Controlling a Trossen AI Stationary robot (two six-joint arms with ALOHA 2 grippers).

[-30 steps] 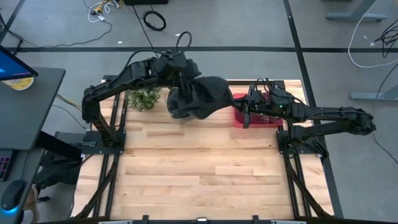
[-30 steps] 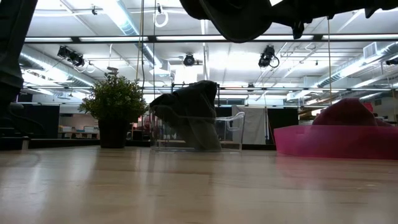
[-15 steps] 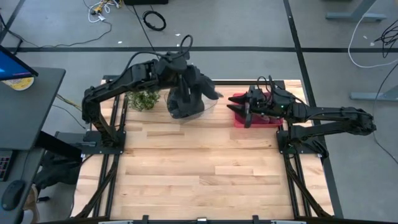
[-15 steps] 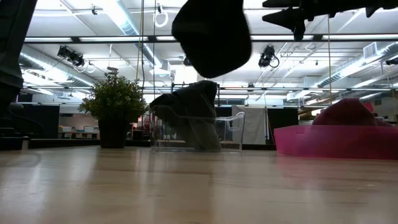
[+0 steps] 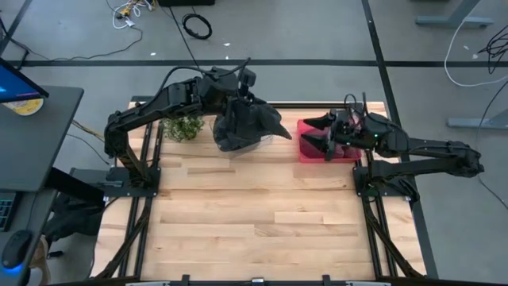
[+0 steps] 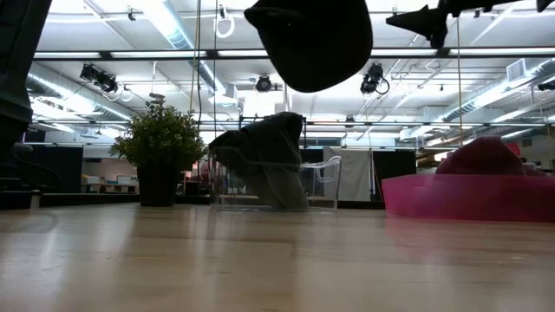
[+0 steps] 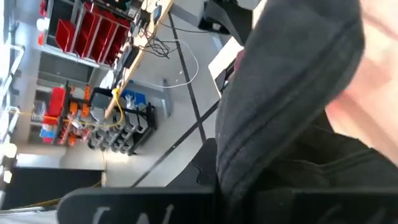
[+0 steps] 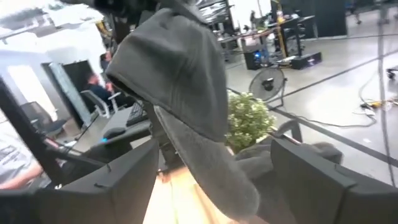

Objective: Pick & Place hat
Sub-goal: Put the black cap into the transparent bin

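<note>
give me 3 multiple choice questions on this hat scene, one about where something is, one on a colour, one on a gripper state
1. Where is the held hat?
A. flat on the bare wood near the front edge
B. in the air above the clear bin at the table's back
C. inside the pink bin

2. What colour is the bin under the right arm?
A. pink
B. blue
C. yellow

3. How is the right gripper?
A. shut on the hat
B. shut on the plant
C. open, holding nothing

Answers:
1 B: the dark hat hangs from the left gripper over the clear bin, which already holds dark cloth; in the low view it is well clear of the table.
2 A: the bin by the right arm is pink.
3 C: the right gripper has its fingers spread apart, beside the hat and not touching it.
</note>
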